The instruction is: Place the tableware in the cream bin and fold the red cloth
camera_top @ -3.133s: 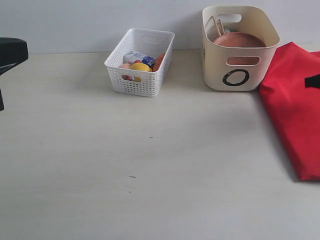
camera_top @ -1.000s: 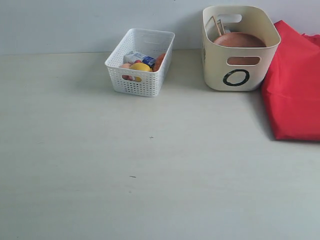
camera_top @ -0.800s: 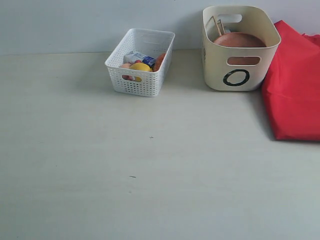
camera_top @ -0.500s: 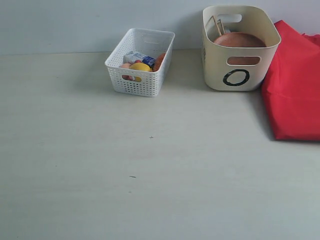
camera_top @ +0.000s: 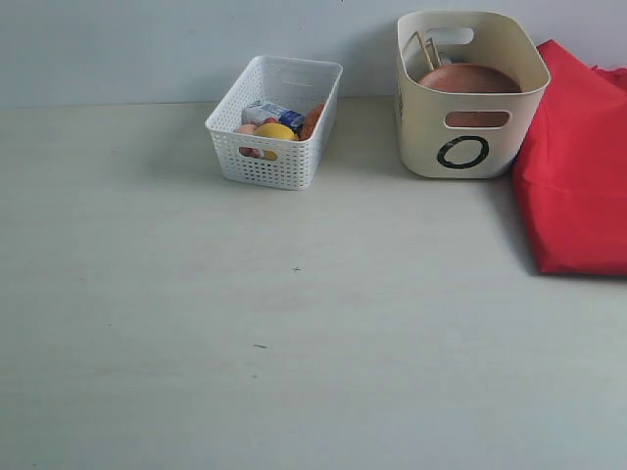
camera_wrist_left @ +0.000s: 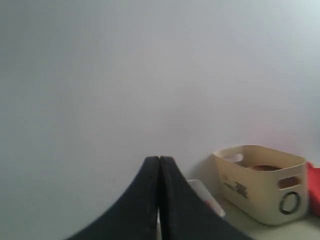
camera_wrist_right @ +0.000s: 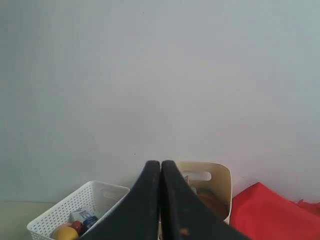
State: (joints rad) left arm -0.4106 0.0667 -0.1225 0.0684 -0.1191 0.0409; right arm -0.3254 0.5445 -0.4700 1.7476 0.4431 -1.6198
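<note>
**Item 1. Tableware.** A round brown wooden plate [camera_top: 468, 78] lies tilted inside the cream bin [camera_top: 470, 147]. Wooden chopsticks [camera_top: 423, 49] lean on the bin's wall at the plate's 10 o'clock. Bowl, cup, knife and spoon are not visible and may be hidden under the plate. No tableware shows outside the bin.

**Item 2. Cream bin.** It stands upright at 1 o'clock on the surface [camera_top: 294, 343].

**Item 3. Red cloth [camera_top: 573, 166].** It lies doubled over at the bin's 3 to 4 o'clock, close against the bin, though contact cannot be told. It runs off the view's edge.

**Item 4. White perforated basket [camera_top: 276, 122].** It stands at the bin's 9 o'clock, well apart, and holds food items.

**Item 5. Arms.** The left jaws are pressed together and hold nothing, as are the right jaws. Both are raised clear of the things.

**Hazards, as judged:**
- The fold looks loose, so its upper layer could slide or spring open.
- Tugging the cloth could nudge the bin.
- The propped plate could slip and jolt the chopsticks.
- Hidden pieces leave completion unconfirmed.
</note>
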